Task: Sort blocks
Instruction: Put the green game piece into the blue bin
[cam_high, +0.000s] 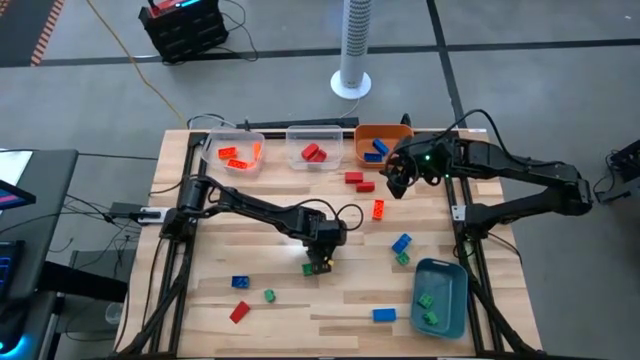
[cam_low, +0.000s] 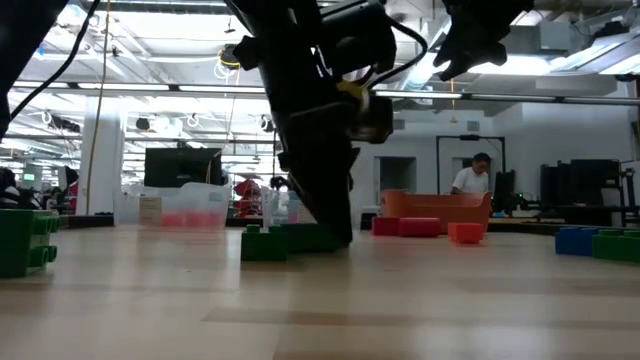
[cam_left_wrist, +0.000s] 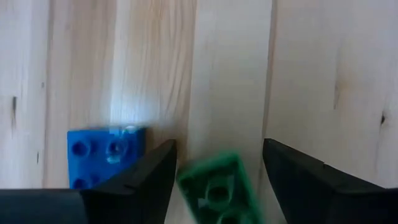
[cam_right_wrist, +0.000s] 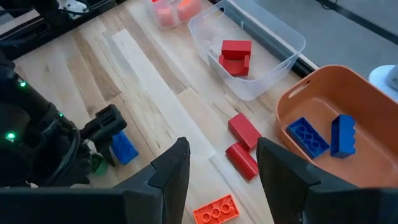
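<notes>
Near the middle of the high view, slightly below centre, the left gripper (cam_high: 320, 262) is down at the tabletop (cam_high: 300, 310), its fingers spread wide around a green block (cam_left_wrist: 219, 190) — not yet clenched, with a blue block (cam_left_wrist: 102, 155) just beside. That looks like the pick-up step; next they'd need to close squarely on the green one alone. Toward the upper right, the right gripper (cam_high: 397, 180) hovers by the orange bin (cam_high: 362, 133), fingers parted and holding nothing.
</notes>
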